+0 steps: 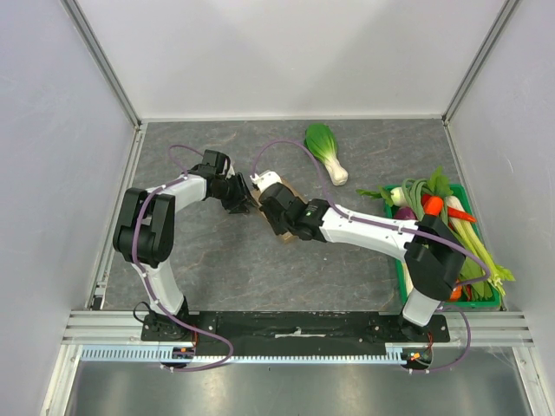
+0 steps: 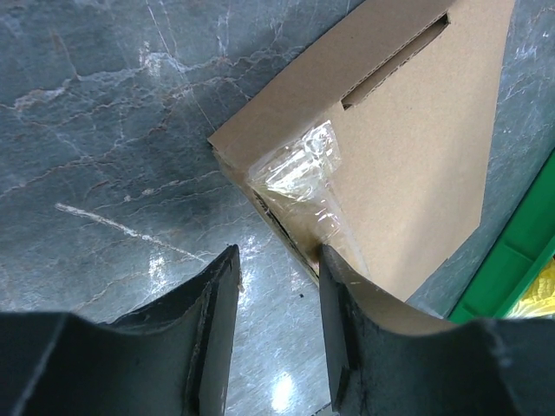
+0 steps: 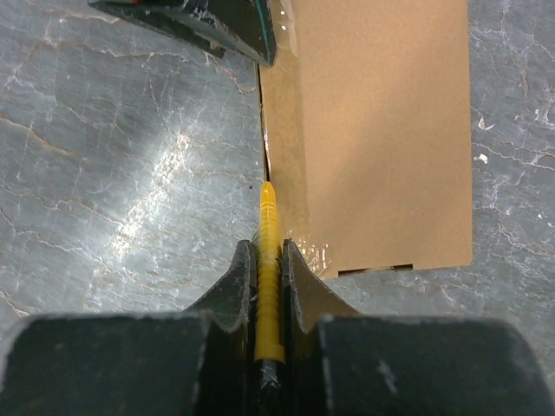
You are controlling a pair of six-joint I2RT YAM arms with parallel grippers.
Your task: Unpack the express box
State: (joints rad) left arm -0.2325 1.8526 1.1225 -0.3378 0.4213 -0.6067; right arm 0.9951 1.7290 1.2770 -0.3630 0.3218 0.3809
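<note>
The express box (image 3: 381, 130) is a flat brown cardboard box lying on the dark stone table, with clear tape (image 2: 303, 173) over one corner. In the top view it (image 1: 292, 191) lies mostly hidden under my right arm. My right gripper (image 3: 269, 247) is shut on a yellow ribbed tool (image 3: 269, 260) whose tip sits at the box's left edge seam. My left gripper (image 2: 277, 260) is open at the taped corner of the box (image 2: 416, 147), its right finger (image 2: 347, 321) against the box's side. In the top view the left gripper (image 1: 244, 199) and right gripper (image 1: 270, 198) meet mid-table.
A green-and-white bok choy (image 1: 325, 147) lies behind the box. A green crate (image 1: 408, 277) full of vegetables stands at the right edge, and it also shows in the left wrist view (image 2: 520, 260). Grey walls enclose the table on three sides.
</note>
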